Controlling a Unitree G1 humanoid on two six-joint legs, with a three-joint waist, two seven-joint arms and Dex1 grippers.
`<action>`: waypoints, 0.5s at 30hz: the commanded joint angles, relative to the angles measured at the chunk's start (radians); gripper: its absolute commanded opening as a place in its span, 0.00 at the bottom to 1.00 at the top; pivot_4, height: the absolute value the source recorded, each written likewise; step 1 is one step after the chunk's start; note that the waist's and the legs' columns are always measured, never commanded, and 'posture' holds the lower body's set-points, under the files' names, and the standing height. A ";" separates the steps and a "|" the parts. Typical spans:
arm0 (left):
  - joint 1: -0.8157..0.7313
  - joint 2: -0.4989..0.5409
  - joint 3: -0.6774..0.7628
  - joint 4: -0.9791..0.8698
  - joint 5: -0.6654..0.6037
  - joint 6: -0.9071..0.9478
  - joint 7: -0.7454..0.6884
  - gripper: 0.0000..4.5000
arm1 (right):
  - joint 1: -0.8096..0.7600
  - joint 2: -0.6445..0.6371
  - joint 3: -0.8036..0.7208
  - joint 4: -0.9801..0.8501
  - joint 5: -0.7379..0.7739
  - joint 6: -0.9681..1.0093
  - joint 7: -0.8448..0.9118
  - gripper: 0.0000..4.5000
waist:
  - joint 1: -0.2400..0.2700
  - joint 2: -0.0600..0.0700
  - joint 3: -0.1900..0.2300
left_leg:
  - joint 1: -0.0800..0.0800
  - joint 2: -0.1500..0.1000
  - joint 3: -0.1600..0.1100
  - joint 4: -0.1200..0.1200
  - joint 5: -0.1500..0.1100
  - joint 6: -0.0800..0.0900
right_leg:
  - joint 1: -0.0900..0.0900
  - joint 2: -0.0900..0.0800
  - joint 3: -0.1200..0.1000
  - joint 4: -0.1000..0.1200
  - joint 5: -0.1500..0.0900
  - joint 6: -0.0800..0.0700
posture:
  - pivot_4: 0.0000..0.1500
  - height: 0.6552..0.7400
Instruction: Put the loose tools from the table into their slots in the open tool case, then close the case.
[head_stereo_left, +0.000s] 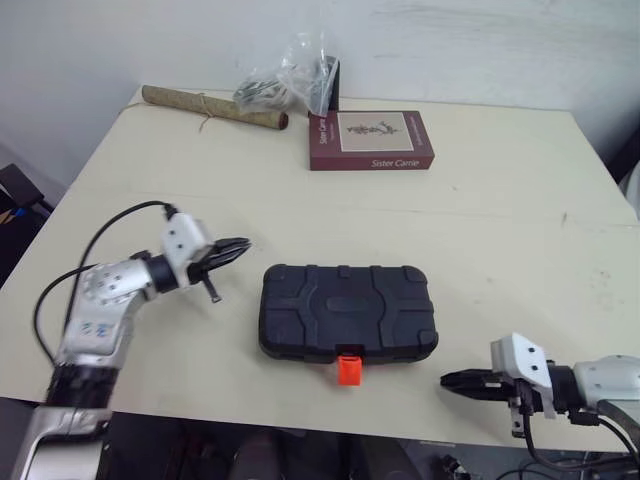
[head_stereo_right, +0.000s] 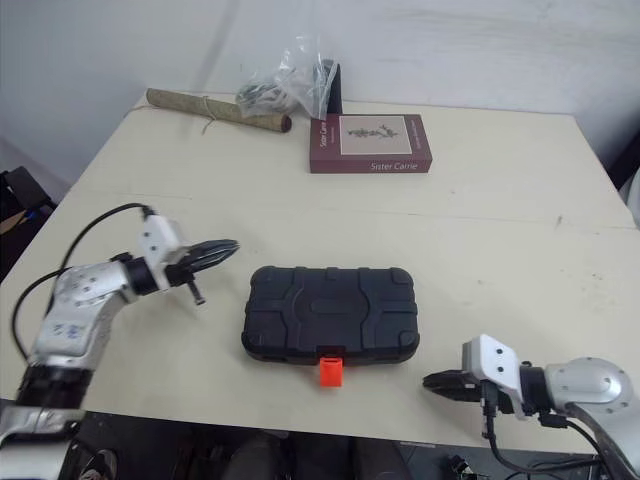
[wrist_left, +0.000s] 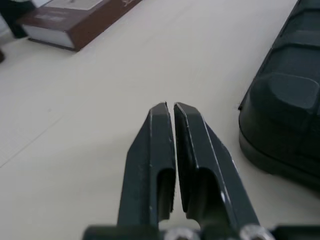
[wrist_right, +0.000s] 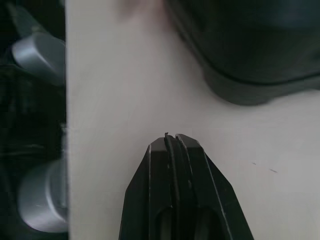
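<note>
Tool case (head_stereo_left: 348, 312), head view: a black moulded plastic case lies flat near the front centre of the table (head_stereo_left: 500, 230). Its lid is down, so the contents are hidden. A red latch (head_stereo_left: 349, 369) projects from the middle of its near edge. The left gripper (head_stereo_left: 243, 246) sits just left of the case, apart from it, with its tips pointing toward it. The right gripper (head_stereo_left: 447, 380) is at the near table edge, right of the case and apart from it, pointing left.

At the far edge, a clear plastic bag (head_stereo_left: 290, 85) holds dark items that cannot be identified. A brown roll tied with string (head_stereo_left: 210, 108) lies to the bag's left. A maroon book (head_stereo_left: 370, 140) lies flat just in front of the bag. The tabletop is pale cream, with a white wall (head_stereo_left: 450, 40) behind it. The book cover reads "Sister Carrie".

Left wrist view: the fingers (wrist_left: 157, 150) stand with only a hairline slit between them and grip nothing, over bare tabletop. A rounded corner of the case is near, not touching. The book lies far ahead.

Right wrist view: the fingers (wrist_right: 200, 190) are pressed together with nothing held, over the tabletop close to its edge. A corner of the case lies ahead, apart from the tips.
</note>
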 joint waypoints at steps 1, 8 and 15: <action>-0.070 -0.034 -0.052 0.111 0.053 -0.002 -0.036 0.00 | -0.117 0.090 0.076 -0.011 -0.080 0.036 -0.051 0.00 | -0.004 0.000 0.000 | 0.000 0.000 0.000 0.000 0.000 0.000 | 0.000 0.000 0.000 0.000 0.000 0.000 | 1.00 1.00; -0.043 -0.047 -0.059 0.123 0.018 0.047 -0.160 0.00 | -0.423 0.323 0.157 0.270 -0.311 -0.039 -0.189 0.00 | -0.033 -0.007 -0.001 | -0.009 0.002 0.000 0.006 0.001 -0.002 | -0.013 0.000 -0.001 0.010 0.000 0.000 | 1.00 1.00; 0.165 -0.027 0.046 -0.182 -0.038 0.143 -0.091 0.00 | -0.722 0.483 0.169 0.655 -0.442 -0.193 -0.250 0.00 | -0.044 -0.006 0.000 | -0.009 0.002 0.000 0.009 0.001 -0.002 | -0.013 -0.001 -0.001 0.014 0.000 0.000 | 1.00 1.00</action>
